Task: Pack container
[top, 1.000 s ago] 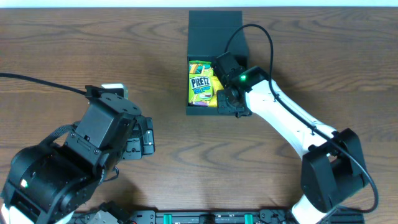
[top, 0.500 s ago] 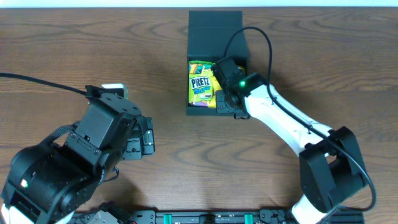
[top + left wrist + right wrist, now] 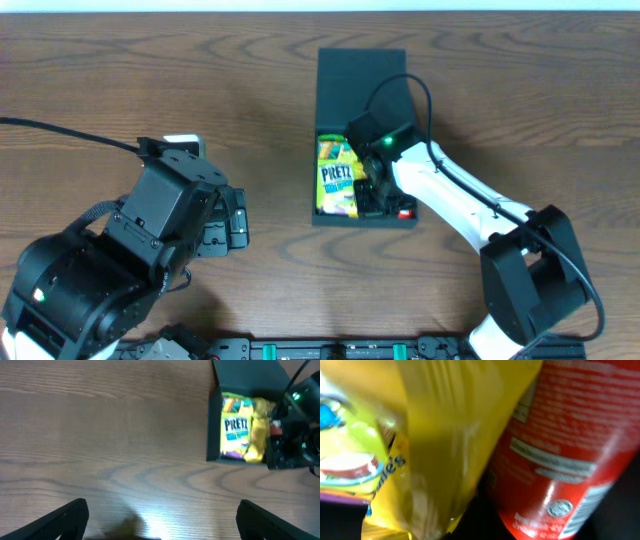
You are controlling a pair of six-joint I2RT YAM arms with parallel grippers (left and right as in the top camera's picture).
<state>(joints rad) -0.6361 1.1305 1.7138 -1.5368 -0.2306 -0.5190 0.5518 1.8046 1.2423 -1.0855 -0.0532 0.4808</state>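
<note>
- Dark, matte cardboard makes up the container [image 3: 360, 90], which sits on the wooden tabletop [image 3: 200, 80] right of centre and toward the far edge in the overhead view. Its flap lid is laid open on the far side.
- From the left wrist view the container [image 3: 214, 430] shows at the upper right, with one dark side wall facing the camera.
- A yellow pretzel packet [image 3: 338, 180] lies in the left half of the container, printed side up. Its blue lettering also shows in the left wrist view [image 3: 239, 430].
- The right hand [image 3: 378, 200] reaches down into the right half of the container, just beside the packet, and its jaws are closed. Whether anything is pinched between them cannot be told.
- A small patch of red [image 3: 404, 212] shows at the near right corner of the container, beside the right hand.
- The right wrist camera is pressed close to the contents: crumpled yellow packet foil [image 3: 435, 435] on the left and a red can [image 3: 560, 450] on the right, touching each other.
- The left hand [image 3: 162, 525] hangs above bare tabletop well apart from the container, its jaws spread wide with nothing between them. One dark finger [image 3: 70, 515] shows at each lower corner of its own view.
</note>
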